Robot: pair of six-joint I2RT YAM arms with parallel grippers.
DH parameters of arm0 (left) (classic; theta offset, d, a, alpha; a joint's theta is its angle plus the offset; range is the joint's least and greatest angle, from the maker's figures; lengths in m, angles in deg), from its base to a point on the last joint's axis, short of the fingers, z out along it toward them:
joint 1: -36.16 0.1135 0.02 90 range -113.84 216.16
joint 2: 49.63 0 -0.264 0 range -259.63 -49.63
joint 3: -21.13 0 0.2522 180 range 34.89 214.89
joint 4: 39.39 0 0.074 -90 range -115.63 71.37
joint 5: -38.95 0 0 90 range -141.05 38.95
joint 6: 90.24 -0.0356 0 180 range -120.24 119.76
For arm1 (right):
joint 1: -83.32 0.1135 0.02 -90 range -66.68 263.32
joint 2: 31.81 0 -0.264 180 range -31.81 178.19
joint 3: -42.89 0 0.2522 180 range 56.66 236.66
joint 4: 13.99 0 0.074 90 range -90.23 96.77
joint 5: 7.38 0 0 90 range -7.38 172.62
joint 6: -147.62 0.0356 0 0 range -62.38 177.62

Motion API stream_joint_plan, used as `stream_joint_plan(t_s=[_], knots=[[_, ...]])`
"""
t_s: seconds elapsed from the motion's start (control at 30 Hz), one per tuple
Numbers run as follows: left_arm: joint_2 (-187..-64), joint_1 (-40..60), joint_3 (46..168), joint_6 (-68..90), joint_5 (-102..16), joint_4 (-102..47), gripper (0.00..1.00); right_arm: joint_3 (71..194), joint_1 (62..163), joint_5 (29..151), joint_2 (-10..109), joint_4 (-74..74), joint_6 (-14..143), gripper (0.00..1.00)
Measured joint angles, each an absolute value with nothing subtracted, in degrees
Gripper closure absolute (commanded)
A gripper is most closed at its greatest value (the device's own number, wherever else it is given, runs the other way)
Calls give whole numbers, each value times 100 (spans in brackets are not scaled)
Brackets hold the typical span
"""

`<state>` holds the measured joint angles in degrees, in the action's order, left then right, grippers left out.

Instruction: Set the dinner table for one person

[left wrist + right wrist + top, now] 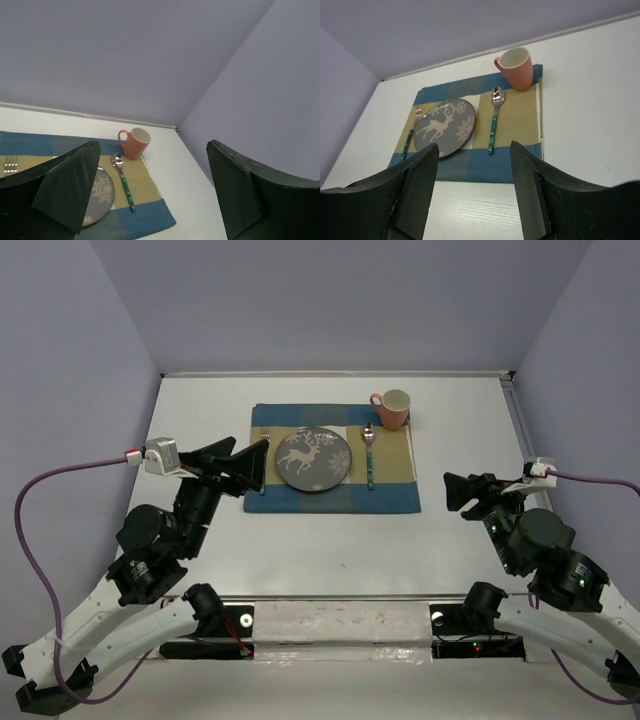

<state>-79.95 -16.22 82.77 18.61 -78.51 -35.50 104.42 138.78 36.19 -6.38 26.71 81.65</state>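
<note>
On the white dinner table (330,550) lies a blue, tan and white patchwork mat (395,498). A grey plate with a white deer (313,459) sits on its middle. A fork with a teal handle (264,455) lies left of the plate and a spoon with a teal handle (369,455) lies right of it. A pink mug (393,409) stands at the mat's far right corner. My left gripper (258,462) is open and empty, held above the mat's left edge by the fork. My right gripper (452,490) is open and empty, right of the mat. The right wrist view shows the plate (442,127), spoon (494,117), fork (410,132) and mug (516,67).
Grey walls close in the table on three sides. A metal rail (519,425) runs along the table's right edge. Purple cables (40,490) loop off both wrists. A taped strip (340,620) lies at the near edge between the arm bases.
</note>
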Motion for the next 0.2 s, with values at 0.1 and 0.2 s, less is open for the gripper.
stream_joint_plan(t_s=[0.1,0.2], knots=[[-8048,-1624,8270,1680,-7919,-3388,1,10543,13878,3479,-793,2649,8113,31],[-8089,-1622,8203,1524,-7969,-3309,1,10600,13878,3378,-798,2640,8054,30]])
